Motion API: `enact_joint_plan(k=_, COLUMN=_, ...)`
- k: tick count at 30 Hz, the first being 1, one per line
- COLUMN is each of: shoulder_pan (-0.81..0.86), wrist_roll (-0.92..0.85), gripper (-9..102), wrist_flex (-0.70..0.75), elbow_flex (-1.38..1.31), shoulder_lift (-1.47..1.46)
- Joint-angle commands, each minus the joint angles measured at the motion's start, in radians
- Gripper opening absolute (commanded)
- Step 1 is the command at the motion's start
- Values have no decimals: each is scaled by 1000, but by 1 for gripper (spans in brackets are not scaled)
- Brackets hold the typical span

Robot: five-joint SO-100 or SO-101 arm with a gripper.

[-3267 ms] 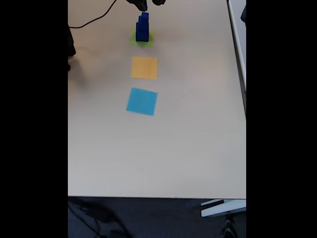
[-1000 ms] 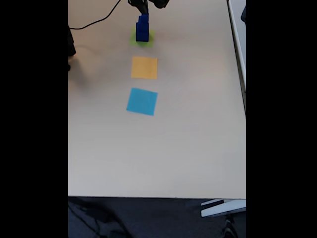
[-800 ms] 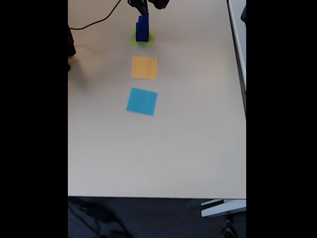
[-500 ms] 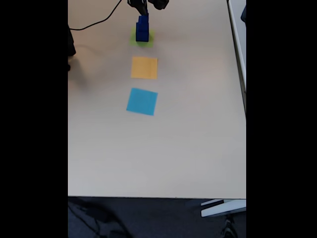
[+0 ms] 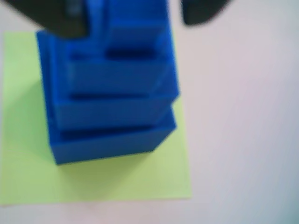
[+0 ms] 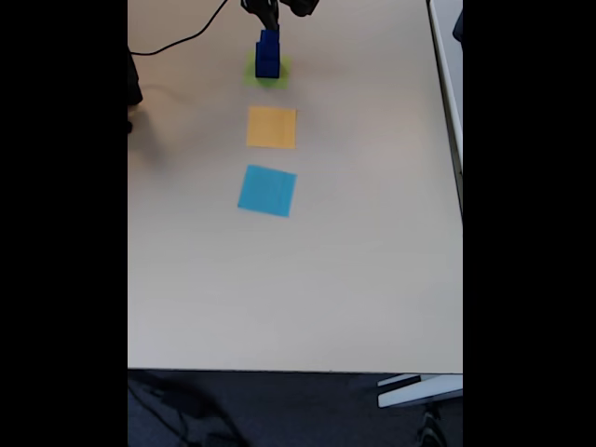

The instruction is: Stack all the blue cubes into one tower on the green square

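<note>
The tower [image 5: 112, 98] of several dark blue cubes stands on the green square [image 5: 28, 177], largest below and narrowing upward. In the wrist view my gripper [image 5: 133, 25] is mostly shut over the top cube [image 5: 135, 23]. A black finger [image 5: 56, 18] sits to its left and the other [image 5: 203, 9] to its right, with a gap showing on each side. The fixed view shows the tower [image 6: 267, 54] on the green square [image 6: 268, 74] at the far end of the table, with the gripper [image 6: 276, 9] just above it.
An orange square [image 6: 271, 127] and a light-blue square [image 6: 266, 190] lie in a row nearer the camera. A black cable [image 6: 177, 39] runs off to the far left. The table's [image 6: 298, 298] near edge is at the bottom and its right edge runs along a white frame.
The tower has stood unchanged on the green square. The gripper has shifted only slightly above its top.
</note>
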Motion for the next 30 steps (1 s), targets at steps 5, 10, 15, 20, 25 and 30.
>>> enact_joint_plan(k=5, shoulder_pan=-17, wrist_roll=-61, gripper=7, wrist_flex=-104, elbow_flex=-101, shoulder_lift=-6)
enact_joint_plan(k=10, shoulder_pan=-37, wrist_roll=-51, gripper=5, wrist_flex=-120, elbow_flex=-195, shoulder_lift=-52)
enact_joint_plan(k=15, shoulder_pan=-29, wrist_roll=-44, gripper=0, wrist_flex=-120, elbow_flex=-213, shoulder_lift=-63)
enact_joint_plan(k=20, shoulder_pan=-5, wrist_roll=-69, gripper=0, wrist_flex=-115, elbow_flex=-210, shoulder_lift=-55)
enact_joint_plan(k=25, shoulder_pan=35, wrist_roll=-84, gripper=0, wrist_flex=-109, elbow_flex=-210, shoulder_lift=-43)
enact_joint_plan(k=30, shoulder_pan=75, wrist_roll=-118, gripper=0, wrist_flex=-109, elbow_flex=-232, shoulder_lift=-61)
